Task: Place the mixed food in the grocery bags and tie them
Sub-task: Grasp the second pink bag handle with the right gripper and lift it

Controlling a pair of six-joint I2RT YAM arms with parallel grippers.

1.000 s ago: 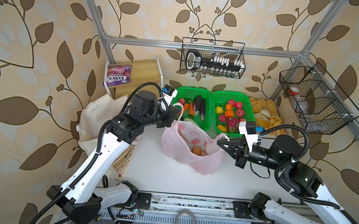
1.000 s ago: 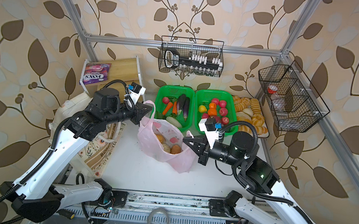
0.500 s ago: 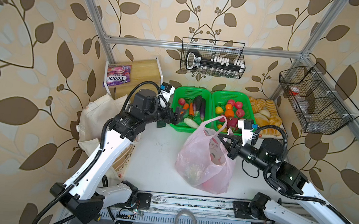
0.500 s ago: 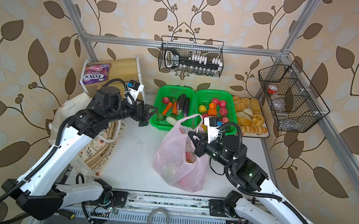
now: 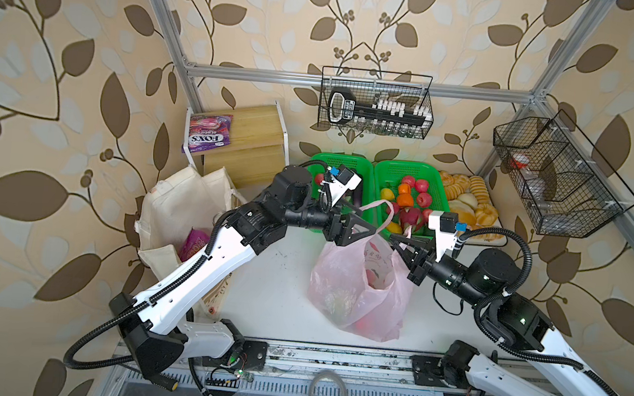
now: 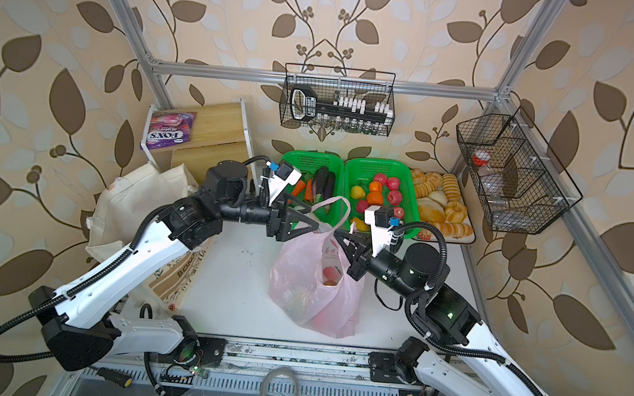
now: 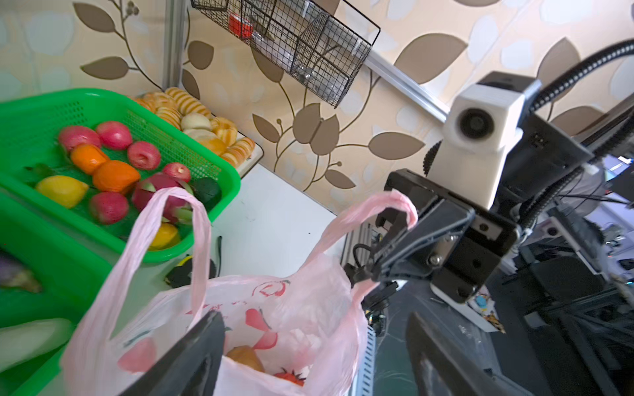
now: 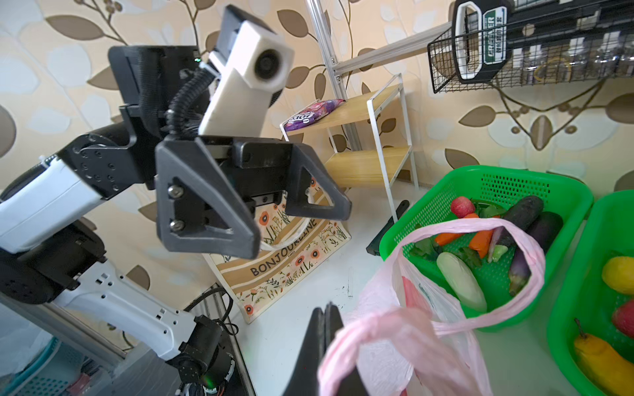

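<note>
Pink plastic bag [image 5: 358, 287], one handle pinched in the right gripper [image 5: 397, 240], its free handle [image 7: 200, 223] looping upright just beyond the left gripper [image 8: 302, 228], jaws spread and empty.

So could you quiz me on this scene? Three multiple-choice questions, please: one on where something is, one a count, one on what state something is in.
1. The right fingers are:
A) wide open
B) shut on nothing
C) shut on a handle of the pink bag

2. How many green baskets are there?
A) one
B) two
C) four

3. The purple FOX'S packet lies:
A) on the wooden shelf
B) in a green basket
C) in the pink bag

Answers:
1 C, the closed fingers hold the pink handle in the left wrist view.
2 B, two sit side by side at the back.
3 A, it lies flat on the shelf's top board.
</note>
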